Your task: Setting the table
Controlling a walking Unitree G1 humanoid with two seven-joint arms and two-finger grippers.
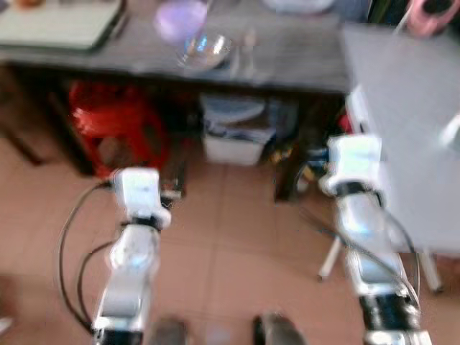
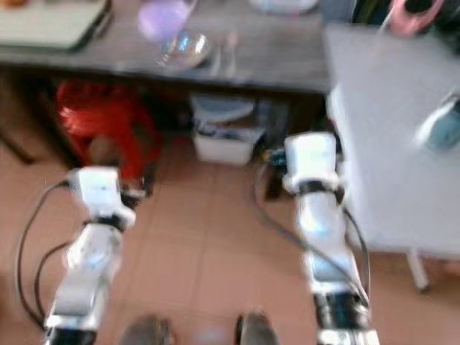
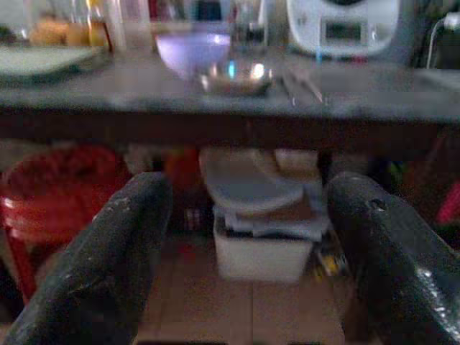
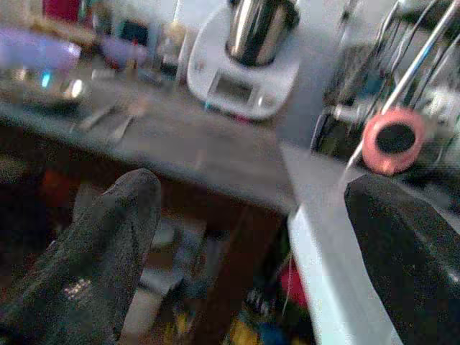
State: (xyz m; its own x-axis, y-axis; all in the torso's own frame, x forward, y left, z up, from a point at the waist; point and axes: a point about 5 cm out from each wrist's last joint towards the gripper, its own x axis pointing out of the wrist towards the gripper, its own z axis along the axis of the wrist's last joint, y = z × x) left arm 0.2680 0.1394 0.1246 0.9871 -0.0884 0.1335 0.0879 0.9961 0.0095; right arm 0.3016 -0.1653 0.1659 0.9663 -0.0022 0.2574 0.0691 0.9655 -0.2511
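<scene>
Dark wooden table (image 1: pixel 287 61) ahead over tiled floor (image 1: pixel 230 251), with purple bowl (image 1: pixel 180 18) and metal bowl (image 1: pixel 205 50) touching near its front edge, cutlery (image 1: pixel 244 50) just beside. White table (image 1: pixel 410 108) at right corner; red stool (image 1: pixel 118 122) and white bin (image 1: pixel 233 133) under the dark one. Left gripper (image 3: pixel 244 251) and right gripper (image 4: pixel 251 251) both spread wide, empty, short of the front edge.

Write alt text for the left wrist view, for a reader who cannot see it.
Two spread black fingers of the left gripper frame a dark table bearing a lilac bowl, a shiny metal bowl and a white appliance. Under it sit a red stool and a white bin.
</scene>
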